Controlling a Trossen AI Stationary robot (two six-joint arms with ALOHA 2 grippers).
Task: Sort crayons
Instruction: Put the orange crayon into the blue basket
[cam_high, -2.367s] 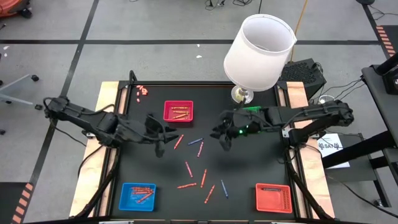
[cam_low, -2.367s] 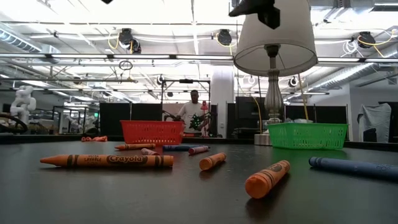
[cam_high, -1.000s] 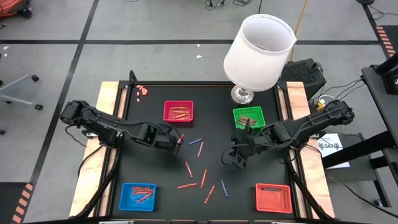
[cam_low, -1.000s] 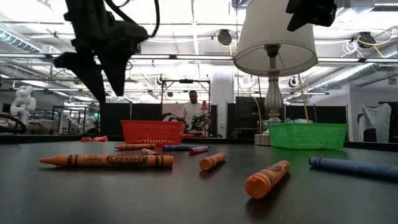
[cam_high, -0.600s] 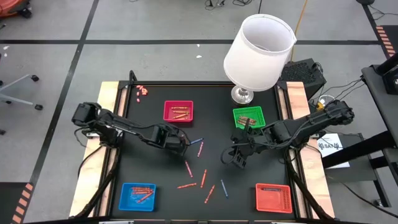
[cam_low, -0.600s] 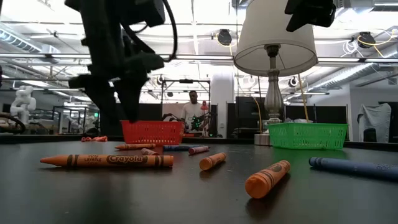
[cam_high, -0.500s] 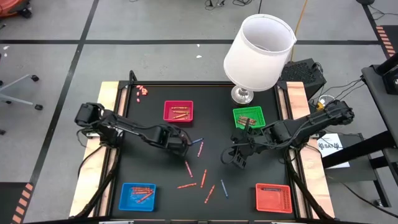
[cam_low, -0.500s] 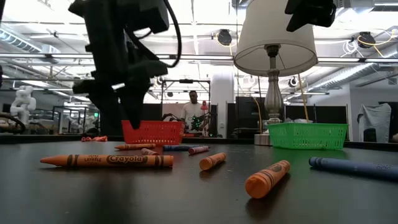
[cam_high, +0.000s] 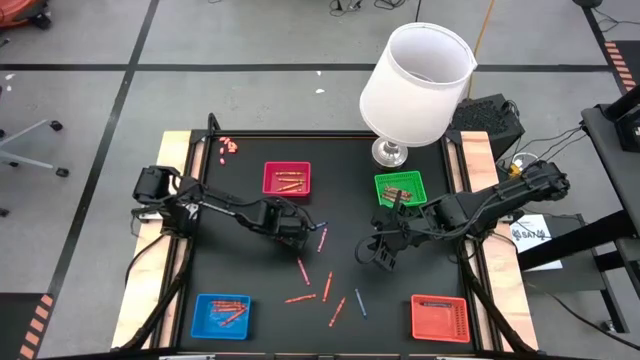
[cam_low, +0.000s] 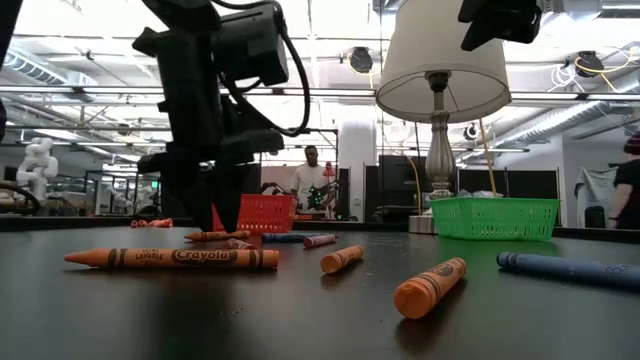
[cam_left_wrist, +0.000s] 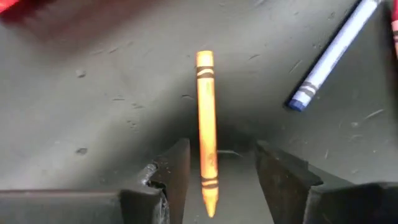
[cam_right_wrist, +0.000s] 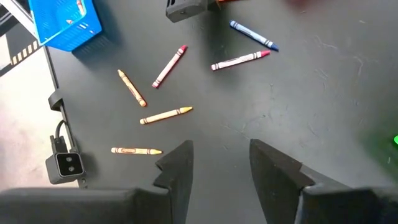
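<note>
An orange crayon (cam_left_wrist: 206, 124) lies flat on the black table. My left gripper (cam_left_wrist: 224, 149) stands open just over it, pointing down, with one finger on each side of the crayon's pointed end and a gap on both sides. In the high view that gripper (cam_high: 292, 231) is near the table's middle, in front of the pink-red tray (cam_high: 287, 179). A blue crayon (cam_left_wrist: 333, 56) lies close by. Several more crayons (cam_high: 327, 286) are scattered toward the near side. My right gripper (cam_high: 384, 253) hangs open above the table's right half, with nothing between its fingers (cam_right_wrist: 177, 165).
A green tray (cam_high: 400, 188) with crayons stands at the far right, beside a lamp (cam_high: 415, 85) with a white shade. A blue tray (cam_high: 221, 314) sits at the near left and a red tray (cam_high: 440, 317) at the near right. A person stands far behind the table.
My left gripper has come down from well above the table to just over its surface. It has also shifted a little toward the table's right edge and now straddles the orange crayon. The crayons have not moved.
</note>
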